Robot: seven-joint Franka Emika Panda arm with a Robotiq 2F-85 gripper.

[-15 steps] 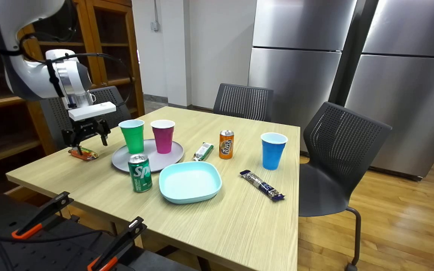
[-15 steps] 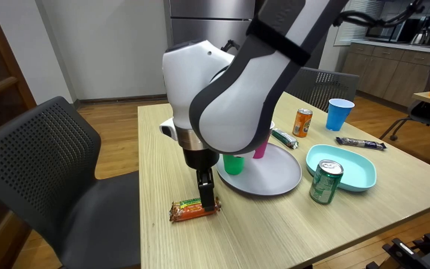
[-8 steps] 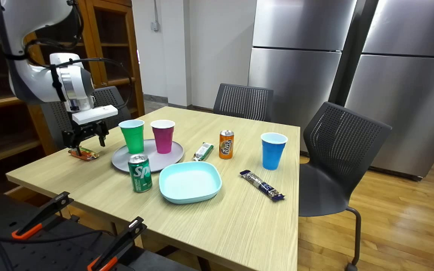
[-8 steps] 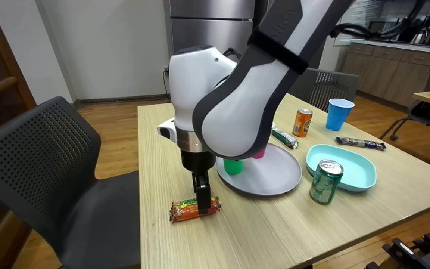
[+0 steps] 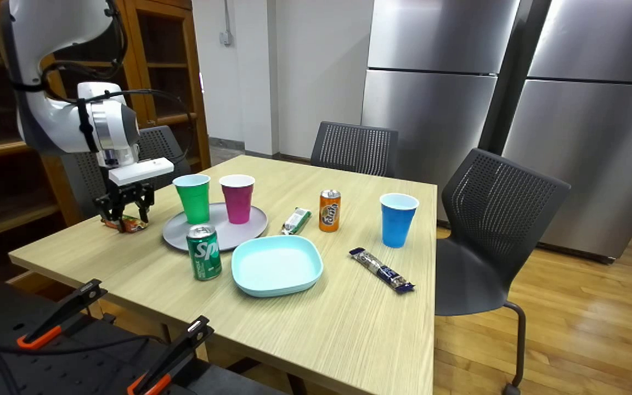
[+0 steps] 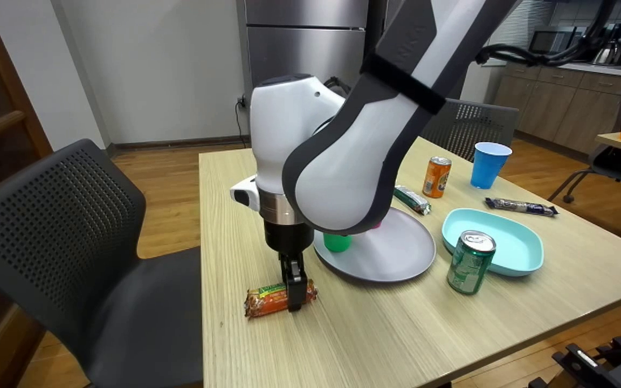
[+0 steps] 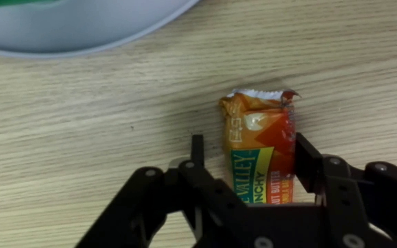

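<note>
Down on the tabletop (image 5: 349,334), I have the gripper (image 7: 248,148) straddling an orange granola bar (image 7: 260,132), its fingers (image 7: 307,165) spread: one appears to touch the bar's edge, while a gap shows beside the other, leaving it unclasped. The bar lies flat near the grey plate (image 6: 397,248), which carries the green cup (image 5: 194,202) and the pink cup (image 5: 237,204). Farther out I see the Sprite can (image 5: 204,255), then the turquoise dish (image 5: 277,266), the Fanta can (image 5: 329,211) and the blue cup (image 5: 396,225).
</note>
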